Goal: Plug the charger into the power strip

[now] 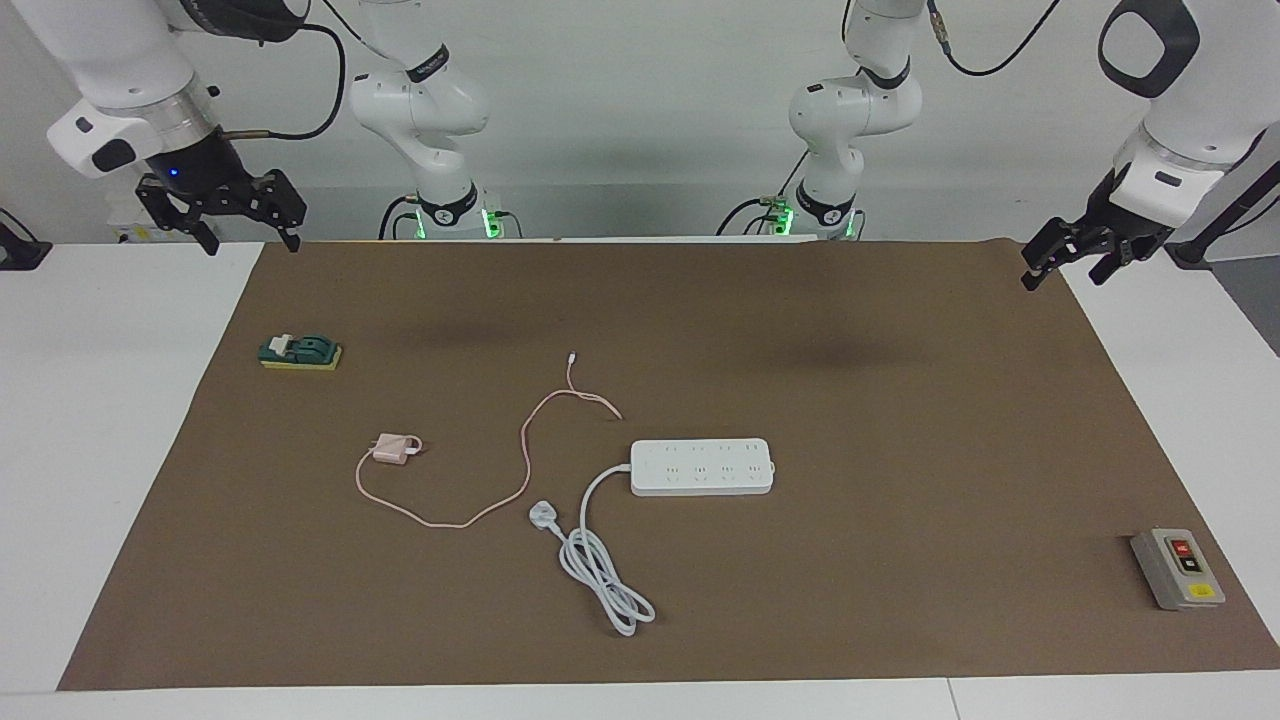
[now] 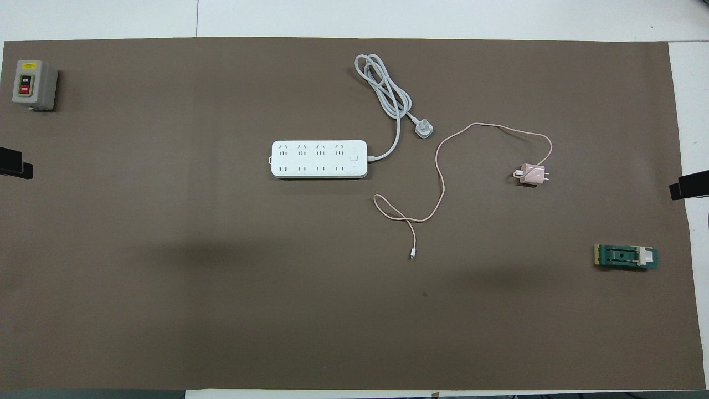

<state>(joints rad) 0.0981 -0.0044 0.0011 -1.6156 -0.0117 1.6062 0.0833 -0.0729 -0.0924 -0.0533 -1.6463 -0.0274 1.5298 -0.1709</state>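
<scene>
The charger (image 1: 393,449) lies unplugged while both arms wait raised at the table's ends, jaws wide.

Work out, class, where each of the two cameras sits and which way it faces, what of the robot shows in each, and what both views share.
Facing view: high across the table, looking at the robots; both arms show, with the right gripper and left gripper open and raised at the mat's corners.
Overhead view: high above the robots' end, looking steeply down and forward; only dark gripper tips show at its side edges.
Shared, half a turn apart: charger, power strip, grey switch box, green block.
</scene>
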